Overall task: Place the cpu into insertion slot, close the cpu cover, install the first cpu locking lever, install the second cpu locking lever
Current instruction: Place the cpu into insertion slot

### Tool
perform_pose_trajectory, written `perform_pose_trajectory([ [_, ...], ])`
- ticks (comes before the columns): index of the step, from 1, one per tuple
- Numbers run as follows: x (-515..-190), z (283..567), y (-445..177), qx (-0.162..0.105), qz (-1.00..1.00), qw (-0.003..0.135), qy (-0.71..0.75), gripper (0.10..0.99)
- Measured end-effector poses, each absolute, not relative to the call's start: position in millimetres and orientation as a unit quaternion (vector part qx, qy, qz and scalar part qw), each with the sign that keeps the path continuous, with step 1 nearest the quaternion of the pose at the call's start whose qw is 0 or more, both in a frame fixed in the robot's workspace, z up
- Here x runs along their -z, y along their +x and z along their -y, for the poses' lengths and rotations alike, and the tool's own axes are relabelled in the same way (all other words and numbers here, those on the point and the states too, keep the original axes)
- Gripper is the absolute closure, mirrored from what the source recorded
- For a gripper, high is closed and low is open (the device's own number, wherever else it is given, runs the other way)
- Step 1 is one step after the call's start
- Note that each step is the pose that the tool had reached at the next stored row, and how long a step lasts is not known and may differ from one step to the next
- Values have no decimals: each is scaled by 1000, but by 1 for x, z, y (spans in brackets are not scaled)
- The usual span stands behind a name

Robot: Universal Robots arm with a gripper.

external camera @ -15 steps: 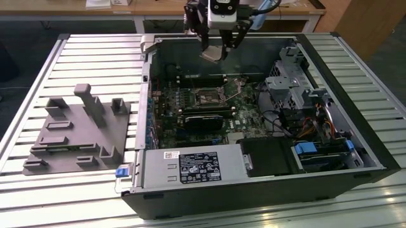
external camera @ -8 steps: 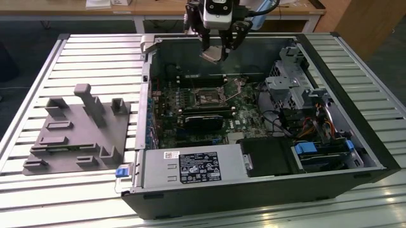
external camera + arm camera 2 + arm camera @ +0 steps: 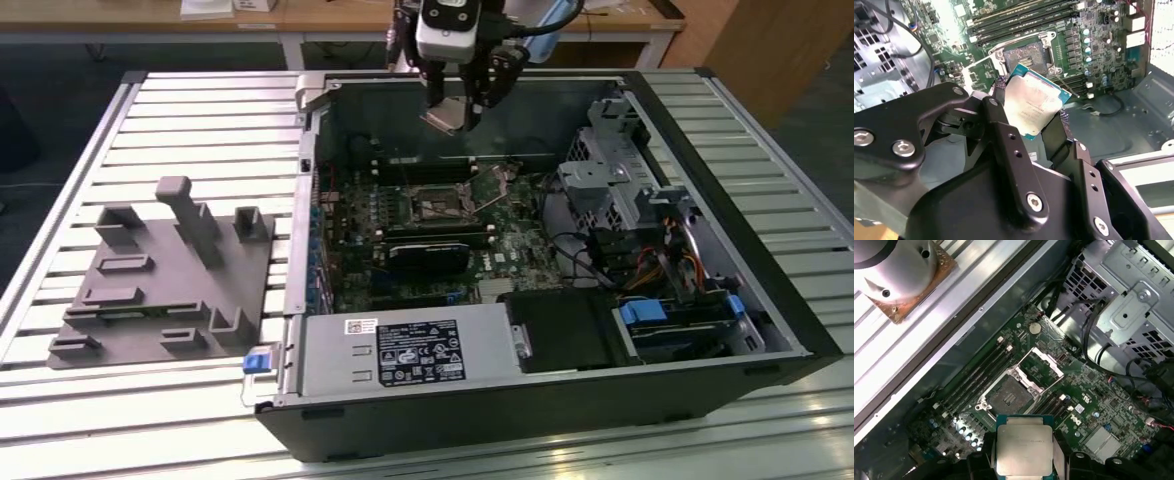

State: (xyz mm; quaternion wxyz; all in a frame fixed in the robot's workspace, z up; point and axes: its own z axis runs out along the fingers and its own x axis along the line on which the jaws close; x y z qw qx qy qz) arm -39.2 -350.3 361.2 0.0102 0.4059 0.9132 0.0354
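Observation:
My gripper (image 3: 455, 108) hangs above the open computer case, shut on the cpu (image 3: 447, 119), a small square chip with a silvery top. In the second wrist view the cpu (image 3: 1035, 102) (image 3: 1024, 450) sits tilted between the two black fingers (image 3: 997, 95) (image 3: 1060, 454), held by its opposite edges. Below it on the green motherboard lies the insertion slot (image 3: 1006, 396) (image 3: 1027, 54) (image 3: 438, 206), dark and bare inside its metal rim. The cpu cover (image 3: 1040, 365) (image 3: 976, 74) is swung open beside the slot. The chip is well above the slot, apart from it.
A black fan card (image 3: 427, 256) lies just in front of the slot, with memory slots (image 3: 979, 380) beside it. A drive cage (image 3: 627, 190) and cables fill the case on the exterior view's right, a power supply (image 3: 387, 350) the front. A grey fixture (image 3: 160, 280) stands on the slatted table.

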Motion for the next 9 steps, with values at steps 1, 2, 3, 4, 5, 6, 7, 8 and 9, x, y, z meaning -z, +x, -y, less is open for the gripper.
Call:
perform_pose_trajectory([
  [1, -361, 350, -39, -35, -911, 11, 411, 549],
  [2, -361, 350, -39, -35, -909, 11, 416, 549],
  [3, -361, 350, -39, -34, -906, 11, 422, 549],
  [4, -361, 350, -39, -34, -904, 11, 427, 549],
  [5, -361, 350, -39, -34, -901, 12, 432, 549],
  [6, -361, 350, -39, -34, -899, 12, 437, 549],
  [7, -361, 350, -39, -33, -896, 12, 442, 549],
  [8, -361, 350, -39, -33, -894, 13, 447, 549],
  [9, -360, 350, -39, -33, -891, 13, 452, 549],
])
